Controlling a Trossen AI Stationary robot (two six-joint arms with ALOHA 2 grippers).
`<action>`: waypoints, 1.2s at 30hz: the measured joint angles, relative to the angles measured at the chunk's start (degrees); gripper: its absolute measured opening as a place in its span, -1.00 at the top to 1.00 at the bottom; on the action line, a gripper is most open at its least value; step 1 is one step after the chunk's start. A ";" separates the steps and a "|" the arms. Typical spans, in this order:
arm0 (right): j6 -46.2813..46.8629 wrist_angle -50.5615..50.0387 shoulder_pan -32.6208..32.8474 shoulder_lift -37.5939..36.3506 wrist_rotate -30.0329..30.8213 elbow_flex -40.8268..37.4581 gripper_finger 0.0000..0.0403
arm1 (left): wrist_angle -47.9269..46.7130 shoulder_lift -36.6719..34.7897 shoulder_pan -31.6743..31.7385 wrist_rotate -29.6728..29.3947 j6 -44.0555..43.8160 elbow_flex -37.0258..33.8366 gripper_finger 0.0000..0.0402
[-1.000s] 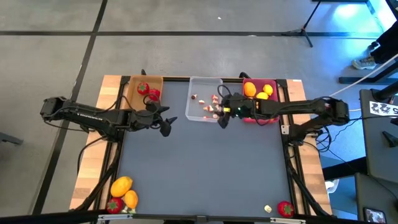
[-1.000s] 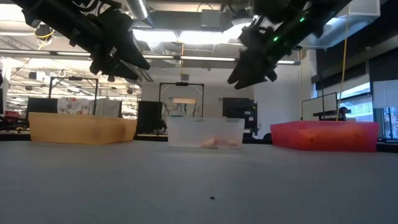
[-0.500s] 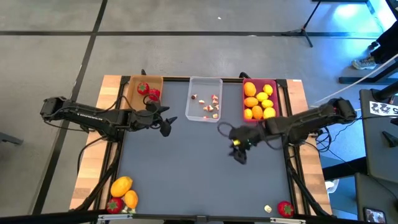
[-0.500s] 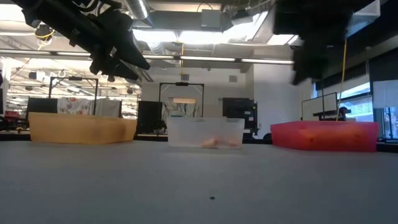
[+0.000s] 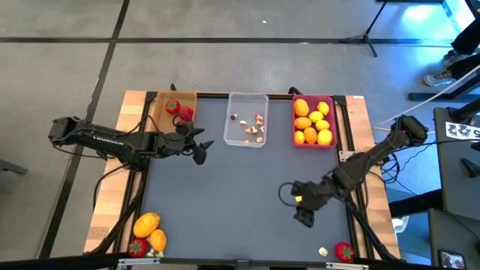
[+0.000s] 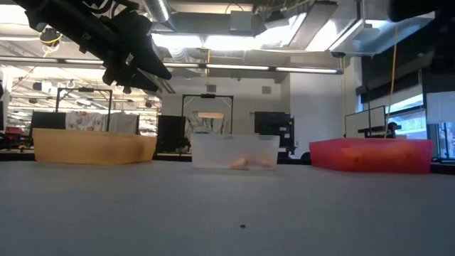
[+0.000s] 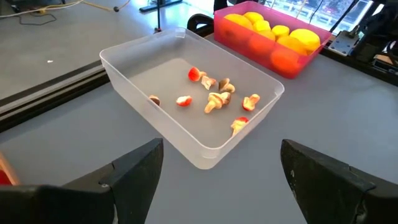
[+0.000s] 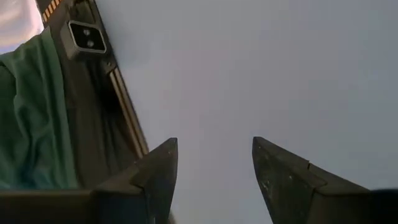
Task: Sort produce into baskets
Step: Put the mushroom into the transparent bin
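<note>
High view: the tan-brown tray (image 5: 174, 109), clear plastic tray (image 5: 247, 120) and magenta-pink tray (image 5: 313, 121) each hold sorted produce. Yellow-orange fruits (image 5: 150, 229) and red strawberries (image 5: 343, 251) remain at the near edge. The right gripper (image 5: 303, 214) and the left gripper (image 5: 201, 150) both stand apart and empty.

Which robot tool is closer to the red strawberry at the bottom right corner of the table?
The right tool. It hangs just up and left of that strawberry in the high view. The left tool waits far off, near the tan basket.

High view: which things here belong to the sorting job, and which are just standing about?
Part of the job:
- tan basket with strawberries
- clear basket with mushroom bits
- pink basket with yellow and orange fruits
- unsorted pieces near the front left corner
- strawberry near the front right corner

Standing about:
- stand on the floor
- green cloth
</note>
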 joint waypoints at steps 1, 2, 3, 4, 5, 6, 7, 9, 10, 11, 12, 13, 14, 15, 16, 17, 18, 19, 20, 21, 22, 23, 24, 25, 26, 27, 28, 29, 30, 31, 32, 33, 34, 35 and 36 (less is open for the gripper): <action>2.01 -0.02 1.18 0.00 0.42 0.00 -0.01 | 0.01 0.00 0.00 0.00 -0.02 0.00 -0.58; 4.04 -0.02 2.40 0.00 0.76 0.00 -0.01 | 0.01 0.00 0.00 0.00 -0.05 0.00 -0.58; 6.11 -0.02 3.52 0.00 0.93 0.00 -0.01 | 0.01 0.00 0.00 0.00 -0.03 0.00 -0.58; 8.00 0.00 4.68 0.00 1.27 0.00 -0.01 | 0.01 0.00 0.00 0.00 -0.03 0.00 -0.58; 9.93 -0.01 5.81 0.16 1.70 0.00 -0.01 | 0.01 0.00 0.00 0.00 -0.03 0.00 -0.58; 11.89 0.10 6.87 0.50 1.82 0.00 -0.01 | 0.01 0.00 0.00 0.00 -0.03 0.00 -0.58; 13.86 0.00 7.91 0.91 1.80 0.00 -0.01 | 0.01 0.00 0.00 0.00 -0.03 0.00 -0.58; 17.12 -0.01 10.07 2.18 1.42 0.00 -0.01 | 0.02 0.00 0.00 0.00 -0.03 0.00 -0.58; 18.63 0.09 10.98 2.93 0.85 0.00 -0.01 | 0.00 0.00 0.00 0.00 -0.03 0.00 -0.58; 19.76 0.07 12.02 3.81 0.22 0.00 -0.01 | -0.02 0.00 0.00 0.00 -0.05 0.00 -0.58; 20.82 0.04 12.89 4.77 -0.68 0.00 -0.01 | 0.01 0.00 0.00 0.00 -0.05 0.00 -0.58; 22.24 0.06 13.83 5.72 -1.81 0.00 -0.01 | -0.01 0.00 0.00 0.00 -0.03 0.00 -0.58; 23.60 0.07 14.68 6.63 -3.07 0.00 -0.01 | -0.01 0.00 0.00 0.00 0.01 0.00 -0.58; 25.19 0.07 15.57 7.52 -4.26 0.00 -0.01 | -0.01 0.00 0.00 0.00 0.07 0.00 -0.58; 26.62 0.07 16.53 8.32 -5.27 0.00 -0.01 | -0.01 0.00 0.00 0.00 0.06 0.00 -0.58; 28.18 0.11 17.48 9.10 -6.17 0.00 -0.01 | -0.01 0.00 0.00 0.00 0.03 0.00 -0.58; 29.71 0.14 18.28 9.84 -7.02 0.00 -0.01 | -0.01 0.00 0.00 0.00 0.06 0.00 -0.58; 31.09 0.14 19.05 10.48 -7.84 0.00 -0.01 | -0.01 0.00 0.00 0.00 0.10 0.00 -0.58; 32.62 0.10 19.80 11.07 -8.85 0.00 -0.01 | 0.00 0.00 0.00 0.00 0.10 0.00 -0.58; 34.07 0.11 20.43 11.64 -10.00 0.00 -0.01 | 0.00 0.00 0.00 0.00 0.09 0.00 -0.58; 35.88 0.18 20.89 12.22 -11.18 0.00 -0.01 | -0.01 0.00 0.00 0.00 0.06 0.00 -0.58; 37.28 0.32 21.29 12.78 -12.29 0.00 -0.01 | -0.01 0.00 0.00 0.00 0.06 0.00 -0.58; 38.62 0.57 21.63 13.32 -13.26 0.00 -0.01 | -0.01 0.00 0.00 0.00 0.05 0.00 -0.58; 39.70 1.03 21.94 13.80 -13.94 0.00 -0.01 | -0.01 0.00 0.00 0.00 0.01 0.00 -0.58; 40.47 2.00 22.22 14.24 -14.42 0.00 -0.01 | -0.01 0.00 0.00 0.00 0.01 0.00 -0.58; 41.00 3.35 22.22 14.77 -14.48 0.00 -0.01 | -0.01 0.00 0.00 0.00 -0.01 0.00 -0.58; 41.41 4.72 22.22 15.23 -14.56 0.00 -0.01 | -0.01 0.00 0.00 0.00 -0.03 0.00 -0.58; 41.56 6.07 22.19 15.71 -14.54 0.00 -0.01 | -0.01 0.00 0.00 0.00 -0.03 0.00 -0.58; 41.58 7.36 22.10 16.18 -14.54 0.00 -0.01 | -0.01 0.00 0.00 0.00 -0.03 0.00 -0.58; 41.60 8.53 22.07 16.61 -14.54 0.00 -0.01 | -0.01 0.00 0.00 0.00 -0.05 0.00 -0.58; 41.60 9.35 22.07 17.07 -14.52 0.00 -0.01 | -0.01 0.00 0.00 0.00 -0.05 0.00 -0.58; 41.60 9.89 22.06 17.52 -14.52 0.00 -0.01 | 0.01 0.00 0.00 0.00 -0.05 0.00 -0.58; 41.60 10.21 22.04 17.95 -14.56 0.01 -0.01 | -0.01 0.00 0.00 0.00 -0.05 0.00 -0.58; 41.60 10.34 22.02 18.40 -14.70 0.00 -0.01 | -0.01 0.00 0.00 0.00 -0.05 0.00 -0.58; 41.60 10.48 22.05 18.80 -15.02 0.00 -0.01 | -0.01 0.00 0.00 0.00 -0.05 0.00 -0.58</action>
